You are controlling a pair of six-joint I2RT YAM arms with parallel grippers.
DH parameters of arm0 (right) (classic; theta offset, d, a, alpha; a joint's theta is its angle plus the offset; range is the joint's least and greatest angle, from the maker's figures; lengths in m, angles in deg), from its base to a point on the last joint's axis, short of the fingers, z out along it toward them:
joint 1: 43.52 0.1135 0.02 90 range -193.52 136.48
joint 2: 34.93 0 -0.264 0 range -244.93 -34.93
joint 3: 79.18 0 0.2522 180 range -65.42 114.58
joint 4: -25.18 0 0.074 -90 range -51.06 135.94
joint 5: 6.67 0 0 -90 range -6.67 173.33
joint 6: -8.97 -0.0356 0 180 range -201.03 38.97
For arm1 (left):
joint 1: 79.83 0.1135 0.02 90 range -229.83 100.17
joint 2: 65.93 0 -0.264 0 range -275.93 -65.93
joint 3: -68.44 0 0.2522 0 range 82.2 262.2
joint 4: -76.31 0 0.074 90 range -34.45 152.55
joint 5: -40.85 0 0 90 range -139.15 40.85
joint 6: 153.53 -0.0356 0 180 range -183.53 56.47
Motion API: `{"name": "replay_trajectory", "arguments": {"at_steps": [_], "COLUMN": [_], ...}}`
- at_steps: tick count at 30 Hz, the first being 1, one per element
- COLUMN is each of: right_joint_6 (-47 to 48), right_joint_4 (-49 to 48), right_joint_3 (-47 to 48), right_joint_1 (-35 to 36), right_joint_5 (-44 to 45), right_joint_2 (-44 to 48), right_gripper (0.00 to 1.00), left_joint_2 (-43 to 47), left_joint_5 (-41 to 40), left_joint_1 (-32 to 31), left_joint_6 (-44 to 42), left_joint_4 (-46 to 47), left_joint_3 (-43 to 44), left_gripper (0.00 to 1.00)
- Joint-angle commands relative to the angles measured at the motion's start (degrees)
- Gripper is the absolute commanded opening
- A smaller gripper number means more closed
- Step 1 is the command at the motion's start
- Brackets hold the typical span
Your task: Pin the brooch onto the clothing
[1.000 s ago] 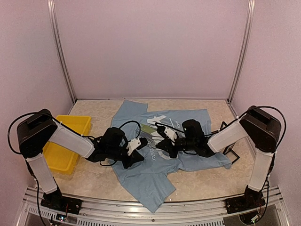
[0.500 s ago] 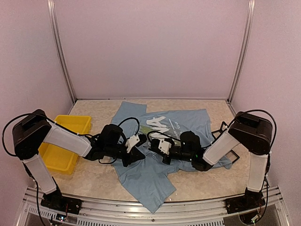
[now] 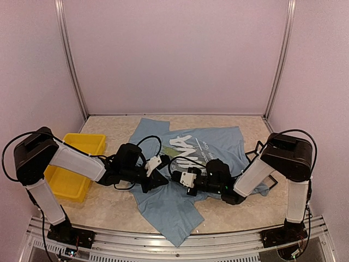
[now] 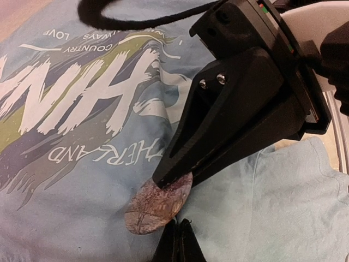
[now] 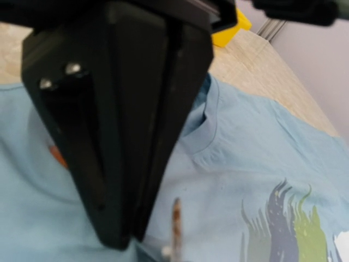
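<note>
- the left fingers [image 4: 170,246] are closed tip to tip, low over the clothing [image 4: 71,180]; it cannot be told whether any cloth is caught between them.
- the right fingers [image 4: 234,109] are closed too, and they look to be pinched on the upper edge of the brooch [image 4: 154,208].
- the brooch is a round disc with a mottled grey and brown face. it sits just beyond the left fingertips and under the right fingertips, held at a tilt close above the shirt.
- in the right wrist view the brooch shows edge-on as a thin brownish strip, just to one side of the left fingertips and not touching them.
- the two sets of fingers point toward each other, tips nearly meeting, with the brooch between them.
- the clothing, a light blue t-shirt, lies spread and a little rumpled on the counter [image 3: 109,210], under both sets of fingers.
- its white "china" lettering and green-yellow brush strokes lie beyond the fingertips, on the far side of the brooch. the cloth right under the tips is plain blue.
- a yellow bin [image 3: 87,138] stands on the counter well behind the left fingers, beside the left arm and clear of the shirt.
</note>
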Motion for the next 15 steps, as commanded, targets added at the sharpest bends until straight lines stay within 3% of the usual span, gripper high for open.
{"name": "replay_trajectory", "arguments": {"at_steps": [1,7,15], "right_joint_6": [2.0,4.3,3.3], "right_joint_4": [-0.5,0.2,1.1], "right_joint_3": [-1.0,-1.3,-1.3], "right_joint_1": [1.3,1.7,2.0], "right_joint_5": [0.5,2.6,-2.7], "right_joint_2": [-0.2,0.1,1.5], "right_gripper": [0.00,0.00,0.00], "left_joint_2": [1.1,1.2,0.9], "left_joint_5": [1.5,1.7,1.0], "left_joint_1": [0.5,0.6,0.8], "left_joint_6": [0.8,1.0,1.1], "left_joint_4": [0.1,0.3,0.1], "left_joint_3": [0.3,0.3,0.4], "left_gripper": [0.00,0.00,0.00]}}
